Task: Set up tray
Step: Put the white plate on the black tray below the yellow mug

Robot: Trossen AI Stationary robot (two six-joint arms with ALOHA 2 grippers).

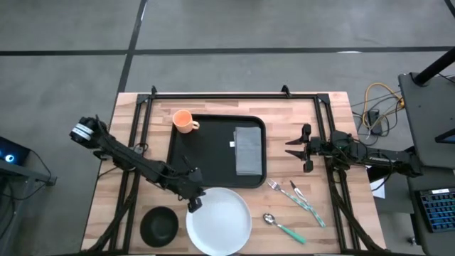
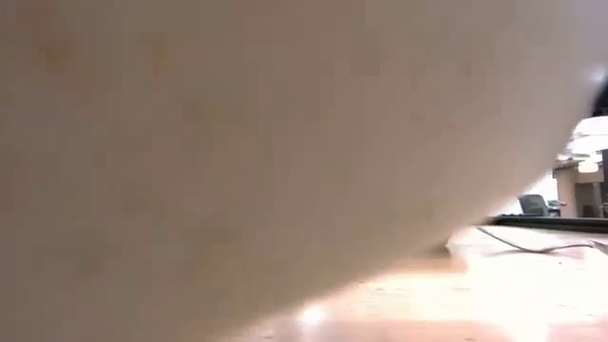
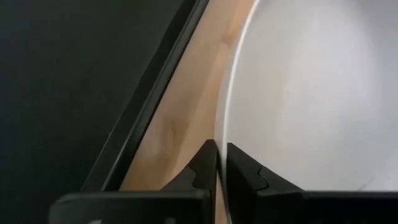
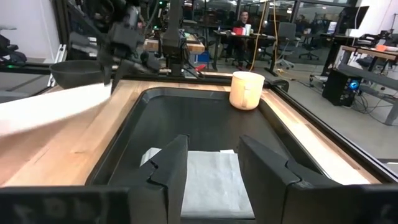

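We see the tray (image 1: 206, 153) lying on the table (image 1: 327, 213), toward its far edge and near the middle. In the tray's far left corner stands a cup (image 1: 185, 121), and a folded grey napkin (image 1: 248, 151) lies along its right side. A small white tag shows at the napkin's edge, but we cannot read anything on it; we find no other writing or brand.

Just off the tray's near edge, the plate (image 1: 220, 219) sits by the table's near edge. The left gripper (image 1: 193, 205) is at the plate's left rim, and in the left wrist view its fingers (image 3: 239, 171) are pinched on that rim. In the right wrist view the plate looks tilted, lifted at that side. A bowl (image 1: 158, 226) rests left of the plate.

The right gripper (image 1: 301, 148) hovers off the tray's right edge, fingers partly apart and holding nothing. Near it lie a fork (image 1: 295, 199) and a spoon (image 1: 283, 226), close to the table's near right corner.
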